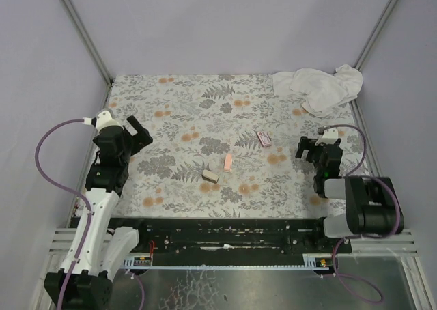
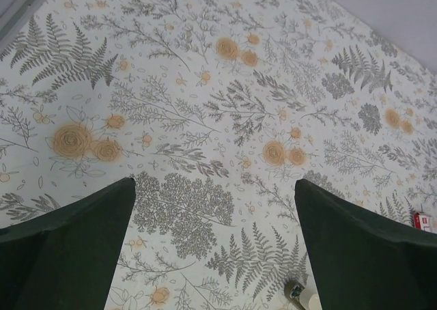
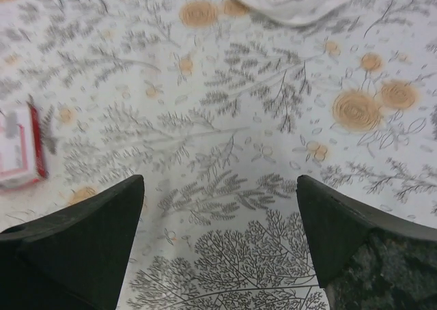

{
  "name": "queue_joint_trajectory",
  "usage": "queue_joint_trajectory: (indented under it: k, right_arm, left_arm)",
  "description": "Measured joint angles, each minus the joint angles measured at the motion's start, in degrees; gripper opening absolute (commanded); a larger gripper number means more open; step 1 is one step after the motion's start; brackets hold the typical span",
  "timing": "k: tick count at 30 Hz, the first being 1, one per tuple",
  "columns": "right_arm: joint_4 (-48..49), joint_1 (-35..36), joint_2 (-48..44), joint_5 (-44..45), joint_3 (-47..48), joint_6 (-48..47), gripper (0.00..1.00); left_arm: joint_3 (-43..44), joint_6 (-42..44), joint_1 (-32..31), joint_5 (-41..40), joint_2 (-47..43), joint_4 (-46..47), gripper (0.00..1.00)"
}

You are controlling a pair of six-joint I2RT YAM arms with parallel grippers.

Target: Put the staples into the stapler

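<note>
Covering the table [image 1: 136,218] is a pale sheet printed with grey ferns and orange flowers, and everything rests on it. A crumpled white cloth [image 1: 321,88] sits in the far right corner. The left gripper [image 1: 138,130] hangs over the left edge of the surface, about halfway back, with its dark fingers [image 2: 68,255] spread wide and only bare print between them. The right gripper [image 1: 308,149] hangs near the right edge at much the same depth, its fingers [image 3: 75,248] likewise spread wide with nothing between them.

The staples box [image 1: 264,139] lies flat in the right half of the surface, well short of the far edge and a little left of the right gripper, apart from it. It is a small flat rectangle, pink with maroon sides; the right wrist view shows a pale label on its top face and a red edge [image 3: 20,149].

A pink oblong piece [image 1: 228,162] lies near the centre of the surface. A smaller beige block [image 1: 210,175] lies just beside it, toward the near left, with a small gap between them.
</note>
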Motion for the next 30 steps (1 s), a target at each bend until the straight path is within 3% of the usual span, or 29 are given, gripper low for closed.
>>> queue_joint_trajectory:
  k: [3, 7, 8, 9, 16, 24, 30]
  right_arm:
    - [-11.1, 0.0, -8.6, 0.6, 3.8, 2.5, 0.99]
    - [-27.5, 0.0, -16.1, 5.6, 14.9, 15.5, 1.00]
    - [-30.9, 0.0, -16.3, 6.4, 17.6, 17.9, 0.94]
    - [-34.0, -0.1, -15.8, 6.4, 20.0, 19.2, 0.88]
    - [-47.7, 2.2, -9.8, 0.1, 25.2, 17.4, 0.87]
    - [-62.4, 13.1, -2.8, -5.9, 36.1, 8.9, 0.77]
    - [-68.9, 17.5, 6.2, -6.0, 43.3, 5.1, 0.75]
  left_arm:
    - [0.1, 0.5, 0.0, -0.2, -0.9, 0.2, 1.00]
    - [0.1, 1.5, 0.0, 0.3, -0.2, 0.4, 1.00]
    - [0.0, 2.1, 0.0, 0.8, -0.1, 0.6, 1.00]
    - [-0.2, 2.6, 0.0, 1.2, -0.2, 1.1, 1.00]
    - [-3.4, 6.9, 0.0, 1.5, -4.2, 6.2, 1.00]
    - [-4.5, 9.6, 0.0, -3.9, -8.4, 7.3, 1.00]
    - [-4.6, 10.8, 0.0, -4.9, -7.1, 7.4, 1.00]
